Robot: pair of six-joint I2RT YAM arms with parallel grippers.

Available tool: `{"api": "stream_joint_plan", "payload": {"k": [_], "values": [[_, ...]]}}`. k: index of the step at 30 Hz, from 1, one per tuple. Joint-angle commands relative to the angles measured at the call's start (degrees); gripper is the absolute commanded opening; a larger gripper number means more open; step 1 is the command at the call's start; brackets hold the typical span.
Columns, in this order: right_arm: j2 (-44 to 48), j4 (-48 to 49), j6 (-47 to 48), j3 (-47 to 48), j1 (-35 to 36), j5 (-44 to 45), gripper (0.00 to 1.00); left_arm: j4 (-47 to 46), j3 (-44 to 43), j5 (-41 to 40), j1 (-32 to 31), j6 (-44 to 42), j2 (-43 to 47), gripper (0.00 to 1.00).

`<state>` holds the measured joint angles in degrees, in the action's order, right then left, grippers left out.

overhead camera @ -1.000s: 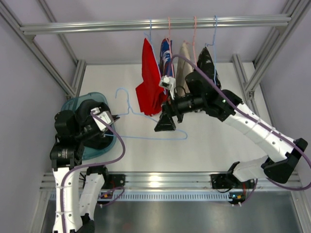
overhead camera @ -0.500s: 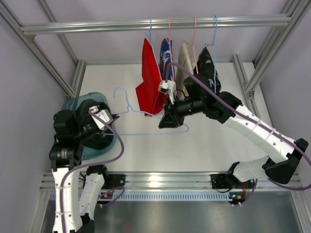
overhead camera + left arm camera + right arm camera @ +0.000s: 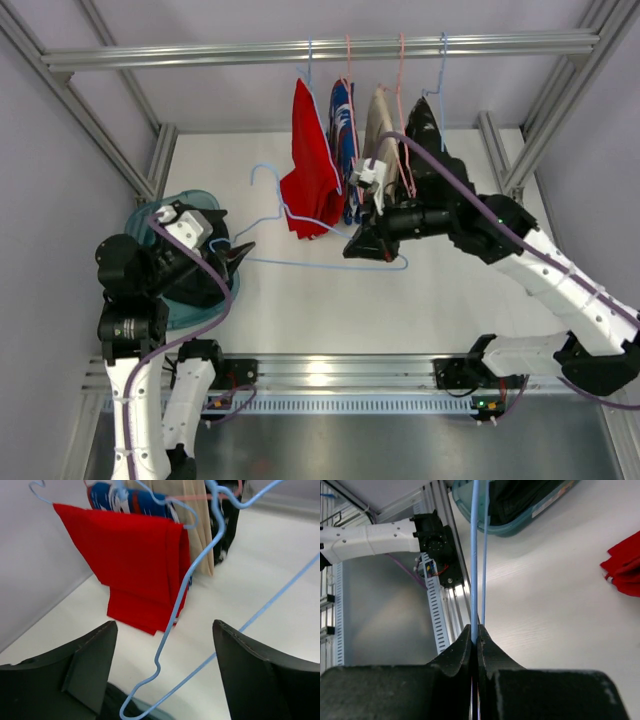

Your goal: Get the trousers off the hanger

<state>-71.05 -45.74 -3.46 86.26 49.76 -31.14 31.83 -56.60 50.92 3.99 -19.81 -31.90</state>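
The red trousers (image 3: 312, 190) hang folded over a blue hanger on the rail (image 3: 200, 52), and show in the left wrist view (image 3: 135, 565). An empty light-blue wire hanger (image 3: 310, 264) is held level above the table. My right gripper (image 3: 354, 250) is shut on its right part, the wire (image 3: 475, 555) pinched between the fingertips of the gripper (image 3: 476, 632). My left gripper (image 3: 244, 251) is open at the hanger's left end; the wire (image 3: 170, 625) passes between its fingers (image 3: 90, 665) untouched. Black cloth (image 3: 520, 497) lies in a teal bin (image 3: 150, 215).
On the rail to the right of the red trousers hang a blue patterned garment (image 3: 343, 120), a beige one (image 3: 378, 130) and a dark one (image 3: 425, 130). Aluminium frame posts (image 3: 515, 160) flank the white table (image 3: 450, 300). The teal bin sits under my left arm.
My left gripper has opened and let go of the empty hanger. My right gripper has shut on the hanger's wire and drawn it to the right.
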Motion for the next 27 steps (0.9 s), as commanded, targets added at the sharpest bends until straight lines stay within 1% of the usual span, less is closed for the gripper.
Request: {"api": "stream_joint_plan", "payload": {"k": [1, 3, 4, 5, 7, 10, 11, 13, 14, 16, 17, 19, 20, 21, 22, 23, 25, 26, 27], "values": [[6.70, 0.03, 1.97, 2.52, -4.30, -1.73, 0.00, -14.32, -2.64, -2.21, 0.14, 18.52, 1.84, 0.85], [10.65, 0.99, 2.32, 1.81, -7.82, -3.40, 0.00, -18.45, -3.08, -3.45, 0.14, 24.53, 2.28, 0.89], [11.88, 1.00, 2.23, 1.46, -9.14, -3.84, 0.00, -21.35, -3.34, -5.54, 0.14, 29.26, 2.11, 0.92], [14.33, 0.83, 2.32, 1.37, -12.11, -3.85, 0.00, -22.77, -4.04, -6.43, 0.14, 31.13, 2.02, 0.93], [17.33, 0.39, 2.93, 1.02, -14.76, -2.97, 0.00, -26.19, -4.75, -8.80, 0.14, 35.69, 1.75, 0.98], [23.30, -0.67, 2.68, 0.93, -21.08, -0.78, 0.00, -28.66, -6.33, -11.00, 0.14, 40.11, 0.62, 0.98], [26.89, -0.67, 2.76, 0.67, -24.67, -0.16, 0.00, -28.76, -6.77, -11.01, 0.23, 40.81, 0.00, 0.98], [30.77, -0.93, 2.67, -0.12, -28.29, 1.95, 0.00, -29.63, -7.21, -10.31, 0.14, 42.31, -0.70, 0.98], [34.27, -1.37, 2.67, -0.13, -31.97, 4.57, 0.00, -29.72, -7.04, -9.88, 0.14, 42.57, -0.88, 0.98], [38.41, -3.56, 2.67, 0.84, -35.33, 7.92, 0.00, -29.81, -6.60, -9.70, 0.14, 43.19, -1.23, 0.98], [39.48, -4.44, 2.85, 1.36, -38.39, 11.76, 0.00, -29.73, -6.33, -9.78, 0.14, 43.19, -1.32, 0.98], [41.07, -6.72, 2.85, 3.91, -41.13, 15.12, 0.00, -29.73, -5.90, -9.61, 0.14, 43.02, -1.41, 0.98], [41.86, -9.08, 2.94, 4.87, -43.49, 18.27, 0.00, -29.73, -5.80, -9.69, 0.14, 43.02, -1.67, 0.98], [42.30, -10.06, 2.85, 6.19, -44.47, 19.70, 0.00, -29.73, -5.80, -9.78, 0.14, 42.93, -1.94, 0.98], [42.57, -11.03, 4.76, 6.55, -45.44, 21.19, 0.00, -29.73, -5.80, -9.61, 0.23, 42.93, -2.29, 0.98], [43.00, -12.43, 4.96, 6.64, -47.10, 24.86, 0.00, -29.73, -5.63, -9.52, 0.14, 42.75, -2.38, 0.98], [43.01, -15.60, 5.57, 4.98, -48.35, 29.44, 0.00, -29.73, -5.54, -9.69, 0.14, 42.23, -2.46, 0.98], [42.57, -16.48, 5.75, 4.19, -49.13, 35.38, 0.00, -29.81, -5.37, -9.70, 0.14, 41.96, -2.47, 0.98], [42.05, -17.88, 5.92, 2.53, -49.23, 37.53, 0.00, -29.73, -5.19, -9.87, 0.14, 41.53, -2.47, 0.98]]}}
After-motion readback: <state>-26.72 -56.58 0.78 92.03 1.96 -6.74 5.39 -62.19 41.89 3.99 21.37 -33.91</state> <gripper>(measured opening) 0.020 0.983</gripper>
